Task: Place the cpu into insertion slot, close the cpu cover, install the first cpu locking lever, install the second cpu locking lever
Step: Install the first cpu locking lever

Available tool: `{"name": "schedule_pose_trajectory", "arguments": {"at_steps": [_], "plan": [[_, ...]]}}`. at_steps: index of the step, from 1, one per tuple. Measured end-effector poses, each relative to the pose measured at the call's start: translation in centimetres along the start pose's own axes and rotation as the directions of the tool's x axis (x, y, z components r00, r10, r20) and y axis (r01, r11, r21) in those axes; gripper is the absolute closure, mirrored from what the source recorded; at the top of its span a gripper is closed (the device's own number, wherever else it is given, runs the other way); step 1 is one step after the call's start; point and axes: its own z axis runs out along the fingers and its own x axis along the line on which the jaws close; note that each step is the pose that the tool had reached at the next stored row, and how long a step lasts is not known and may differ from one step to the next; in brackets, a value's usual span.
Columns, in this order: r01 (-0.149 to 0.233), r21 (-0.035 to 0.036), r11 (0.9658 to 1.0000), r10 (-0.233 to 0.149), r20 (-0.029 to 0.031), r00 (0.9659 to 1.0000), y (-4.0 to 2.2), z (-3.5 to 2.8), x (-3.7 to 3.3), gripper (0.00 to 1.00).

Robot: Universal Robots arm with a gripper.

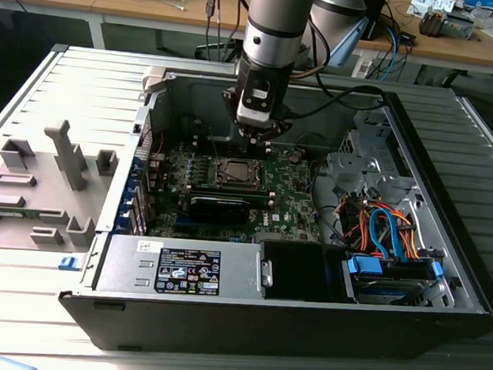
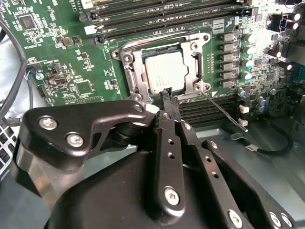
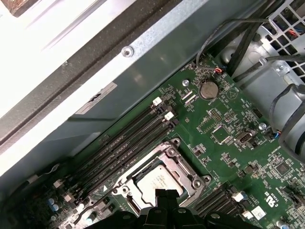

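Note:
The cpu (image 2: 164, 71) lies flat in the insertion slot (image 1: 234, 172) on the green board, its silver top showing. The cpu cover (image 2: 135, 71), a silvery frame, lies down around it. One thin wire locking lever (image 2: 224, 109) sticks out sideways from a socket corner, and a second one (image 2: 162, 38) runs along the socket's edge next to the memory slots. My gripper (image 2: 167, 93) hangs just above the socket's edge with its black fingers together and nothing between them. It also shows over the chip (image 3: 155, 181) as my gripper (image 3: 166, 194), and in the exterior view as my gripper (image 1: 256, 142).
The open computer case (image 1: 445, 250) walls the board in. Memory slots (image 2: 157, 16) run beside the socket. A long black card (image 1: 219, 207) lies in front of it. A power supply (image 1: 185, 270) and a drive bay with coloured cables (image 1: 387, 233) sit nearby.

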Motion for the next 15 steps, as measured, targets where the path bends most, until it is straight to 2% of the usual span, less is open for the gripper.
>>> {"name": "schedule_pose_trajectory", "arguments": {"at_steps": [15], "plan": [[0.041,-0.0015,0.9992,-0.041,-0.0020,0.9992,0.00,0.00,0.00,0.89]]}}
